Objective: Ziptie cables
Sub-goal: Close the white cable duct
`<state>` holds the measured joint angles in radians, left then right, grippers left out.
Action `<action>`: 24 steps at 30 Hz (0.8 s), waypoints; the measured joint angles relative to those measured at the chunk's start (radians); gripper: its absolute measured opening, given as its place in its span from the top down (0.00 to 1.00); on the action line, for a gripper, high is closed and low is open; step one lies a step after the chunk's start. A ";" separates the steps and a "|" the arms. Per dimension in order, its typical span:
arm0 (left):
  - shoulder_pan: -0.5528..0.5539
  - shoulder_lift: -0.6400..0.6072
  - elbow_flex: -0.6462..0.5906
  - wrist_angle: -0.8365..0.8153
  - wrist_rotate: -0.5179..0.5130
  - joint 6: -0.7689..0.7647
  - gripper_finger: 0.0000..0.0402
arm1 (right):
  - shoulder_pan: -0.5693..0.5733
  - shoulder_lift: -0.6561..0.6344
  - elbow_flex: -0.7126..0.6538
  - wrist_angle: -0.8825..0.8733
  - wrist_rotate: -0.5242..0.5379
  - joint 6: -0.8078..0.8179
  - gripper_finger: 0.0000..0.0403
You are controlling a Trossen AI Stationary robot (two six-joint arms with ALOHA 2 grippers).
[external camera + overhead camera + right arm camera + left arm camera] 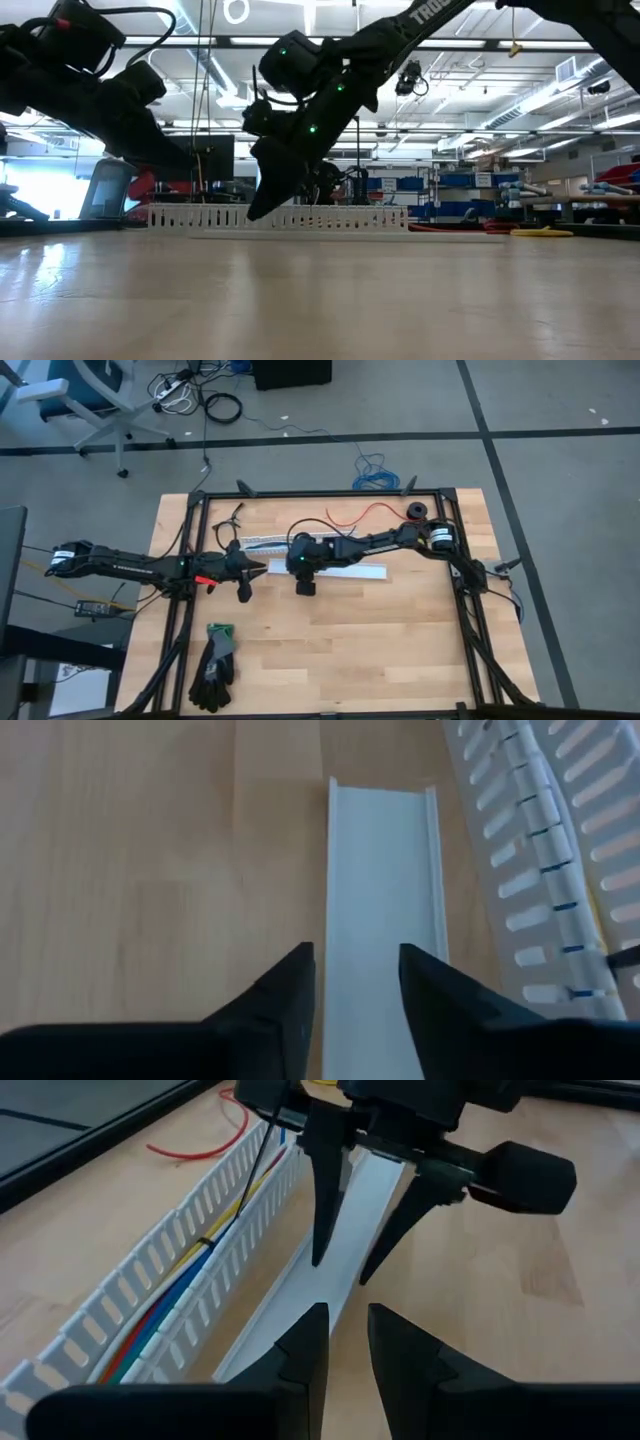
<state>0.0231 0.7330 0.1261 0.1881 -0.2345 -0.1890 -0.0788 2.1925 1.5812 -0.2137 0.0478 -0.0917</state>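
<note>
Right end effector (355, 982) straddles white cover strip (383, 890); "TRO" on arm.

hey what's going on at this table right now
Two robot arms are working near the back of the table at a white slotted channel with the cables lying inside it. Beside it lies a flat white cover strip. The right gripper hangs open right over that strip, holding nothing. The left gripper faces it from close by, fingers slightly apart and empty. A pair of gloves lies near the front.
</note>
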 joint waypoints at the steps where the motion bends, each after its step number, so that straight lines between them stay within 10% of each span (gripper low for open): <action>1: 0.000 0.000 0.000 0.001 0.000 0.000 0.79 | 0.000 0.000 0.004 -0.003 0.002 0.000 0.65; 24: 0.000 0.000 0.000 -0.026 -0.008 0.000 0.79 | -0.013 0.041 0.007 -0.116 -0.036 0.036 0.75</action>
<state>0.0231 0.7334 0.1257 0.1626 -0.2420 -0.1887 -0.0917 2.2337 1.5877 -0.3302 0.0118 -0.0559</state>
